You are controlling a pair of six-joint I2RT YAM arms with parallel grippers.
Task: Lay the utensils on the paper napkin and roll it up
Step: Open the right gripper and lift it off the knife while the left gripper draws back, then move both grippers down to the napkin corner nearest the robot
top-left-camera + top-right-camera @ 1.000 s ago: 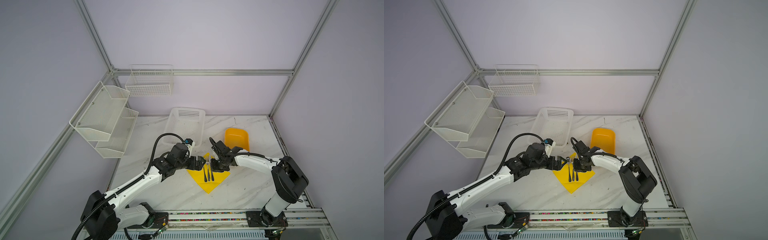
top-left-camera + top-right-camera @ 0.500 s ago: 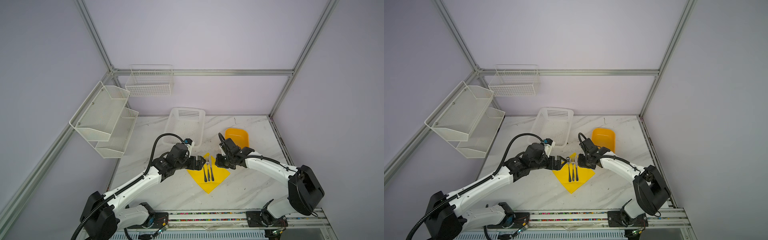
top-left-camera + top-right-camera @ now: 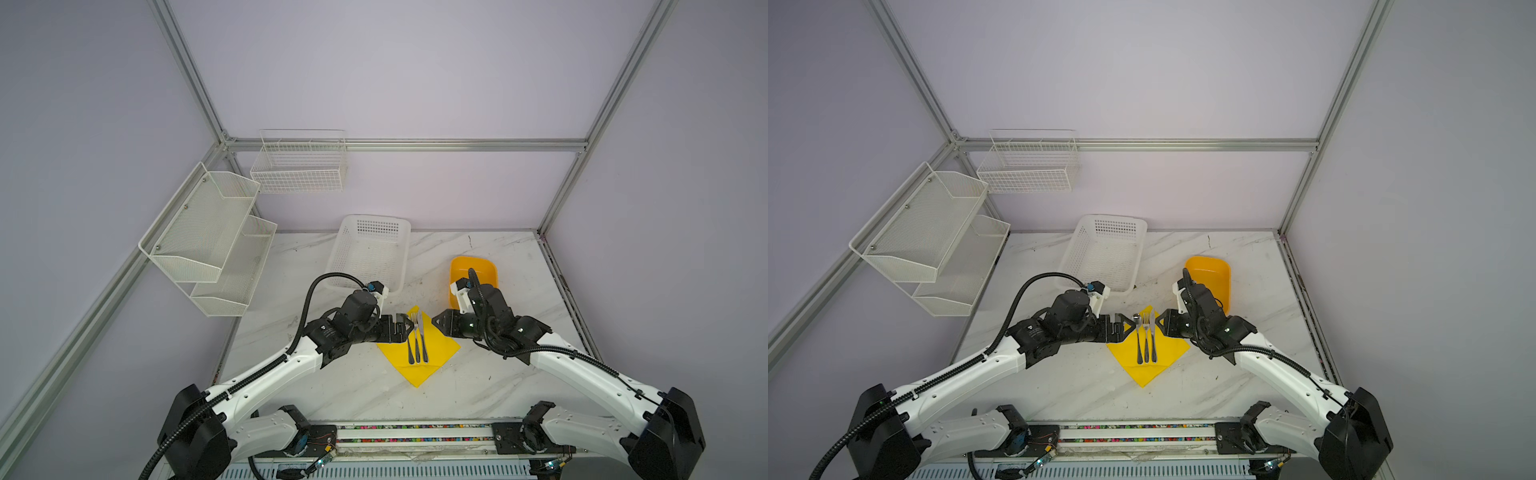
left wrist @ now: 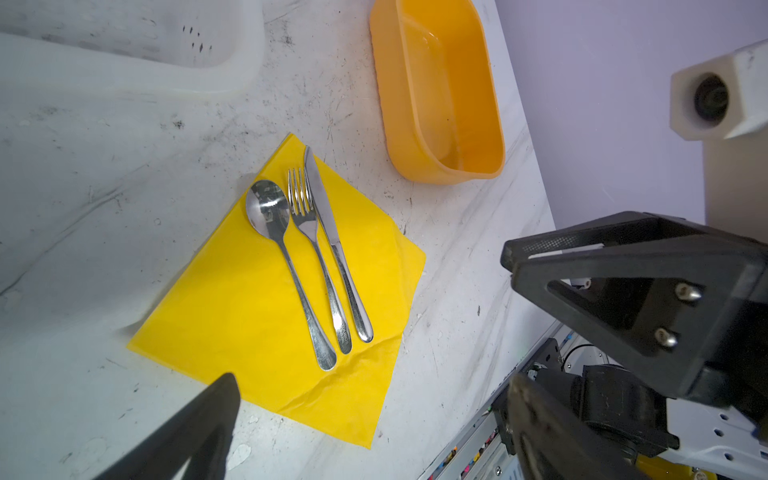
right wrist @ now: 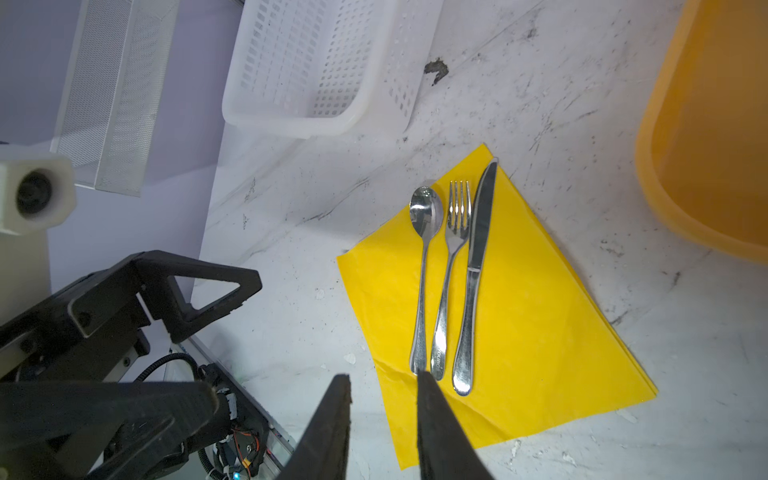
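The utensils (image 3: 417, 343) lie side by side on the napkin (image 4: 249, 299), flat on the surface (image 3: 478, 386), so I judge rolling comes next. My left gripper (image 3: 403, 328) hovers spread wide at the napkin's left side. The right gripper (image 5: 382, 380) is slightly parted and empty. I'd pinch one side corner only, lift it low, and fold it over the utensils without nudging them apart.
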